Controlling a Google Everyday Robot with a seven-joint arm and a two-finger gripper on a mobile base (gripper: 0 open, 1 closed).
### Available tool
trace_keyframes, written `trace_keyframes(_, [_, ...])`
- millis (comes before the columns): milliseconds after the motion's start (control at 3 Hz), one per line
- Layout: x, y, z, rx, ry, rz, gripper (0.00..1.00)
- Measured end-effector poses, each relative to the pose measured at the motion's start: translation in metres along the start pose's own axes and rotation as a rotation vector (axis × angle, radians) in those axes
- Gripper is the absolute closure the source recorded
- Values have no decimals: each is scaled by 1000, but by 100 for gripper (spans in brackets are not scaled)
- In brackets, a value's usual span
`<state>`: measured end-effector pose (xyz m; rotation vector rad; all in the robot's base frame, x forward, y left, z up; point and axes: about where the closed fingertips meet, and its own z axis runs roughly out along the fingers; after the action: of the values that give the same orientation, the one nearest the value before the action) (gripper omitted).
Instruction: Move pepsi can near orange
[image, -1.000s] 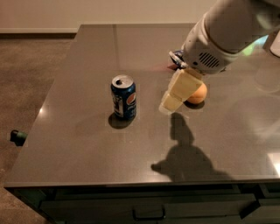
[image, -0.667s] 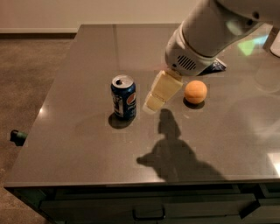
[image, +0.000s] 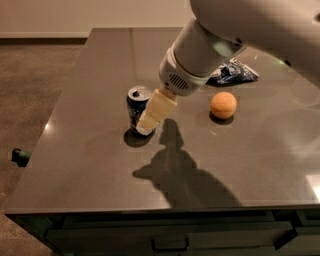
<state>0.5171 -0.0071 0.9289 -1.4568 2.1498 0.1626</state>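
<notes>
Small dark blue aluminium pepsi can (image: 135, 102) stands upright left of centre on the dark grey table (image: 90, 160); the cream gripper (image: 145, 127) overlaps its right side, grip impossible to judge; the round orange (image: 223, 105) sits well apart, right

The pepsi can (image: 134, 106) stands on the desk (image: 100, 165), left of the orange (image: 223, 105) and well apart from it. The hand (image: 150, 118) is at the can's right side, maybe touching it. A bag (image: 233, 72) lies on the far side of the orange.
</notes>
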Motion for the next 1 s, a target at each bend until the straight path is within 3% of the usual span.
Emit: trace_keyframes(1000, [-30,11,42,-56,-23,29,0])
